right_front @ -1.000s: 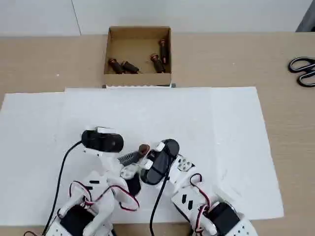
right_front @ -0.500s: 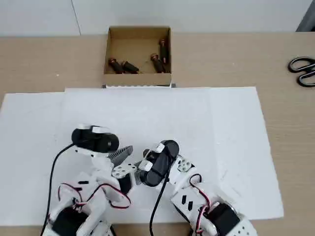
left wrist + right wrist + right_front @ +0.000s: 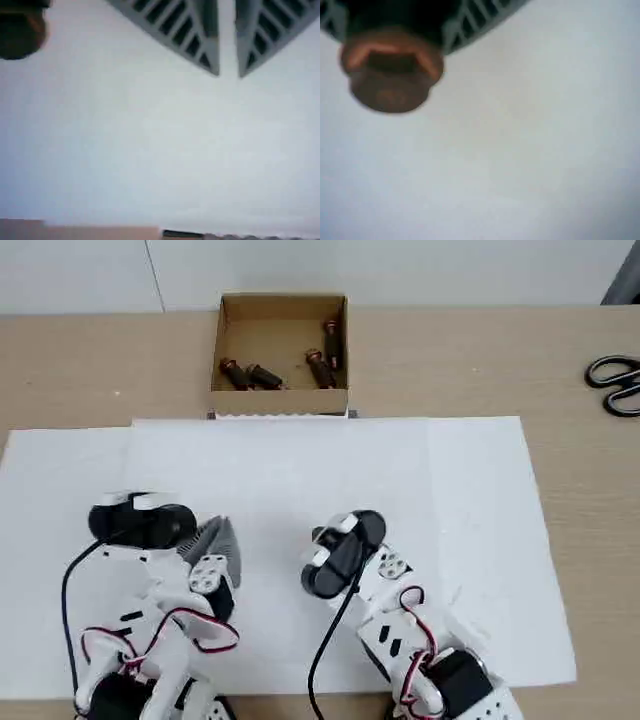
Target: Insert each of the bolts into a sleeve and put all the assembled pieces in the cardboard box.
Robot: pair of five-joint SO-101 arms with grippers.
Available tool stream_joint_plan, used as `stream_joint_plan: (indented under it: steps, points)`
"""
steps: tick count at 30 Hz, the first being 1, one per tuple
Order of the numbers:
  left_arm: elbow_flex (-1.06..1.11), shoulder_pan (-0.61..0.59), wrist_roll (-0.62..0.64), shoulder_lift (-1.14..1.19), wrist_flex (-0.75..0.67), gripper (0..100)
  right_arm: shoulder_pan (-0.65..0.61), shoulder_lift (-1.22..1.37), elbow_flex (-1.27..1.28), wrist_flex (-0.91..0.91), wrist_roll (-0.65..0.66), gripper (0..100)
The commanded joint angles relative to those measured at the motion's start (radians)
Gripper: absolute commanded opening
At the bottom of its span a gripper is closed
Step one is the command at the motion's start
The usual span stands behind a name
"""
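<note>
The cardboard box (image 3: 282, 401) stands at the table's far side with several brown bolt-and-sleeve pieces (image 3: 250, 374) lying inside. My right gripper (image 3: 395, 30) is shut on a dark sleeve with a brown bolt head (image 3: 390, 75) sticking out past its grey fingers. In the high view this gripper (image 3: 322, 540) sits under its camera, low over the white sheet near the front centre. My left gripper (image 3: 227, 45) hangs a little open with nothing between its ribbed fingers (image 3: 185, 30). It stands to the left of the right one (image 3: 216, 540), well apart from it.
A large white paper sheet (image 3: 300, 470) covers the work area between the arms and the box. Black scissors (image 3: 615, 380) lie on the bare wood at the far right edge. Both arm bases and their cables crowd the front edge.
My left arm has drawn back to the left, away from the right gripper, and let go of the piece. The right gripper keeps the piece and has shifted slightly right.
</note>
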Motion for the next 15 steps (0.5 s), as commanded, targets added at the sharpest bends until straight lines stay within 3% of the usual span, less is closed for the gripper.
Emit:
stream_joint_plan:
  steps: [1, 8, 15]
  points:
    - [0.053, -0.124, -0.087, -0.011, -0.002, 1, 0.033, -0.010, -0.029, -0.028, 0.002, 0.2]
    - [0.188, -0.253, -0.164, -0.012, -0.026, 1, 0.166, -0.010, -0.031, -0.028, -0.094, 0.2]
    - [0.245, -0.269, -0.216, -0.012, -0.081, 1, 0.335, -0.010, -0.046, -0.030, -0.198, 0.2]
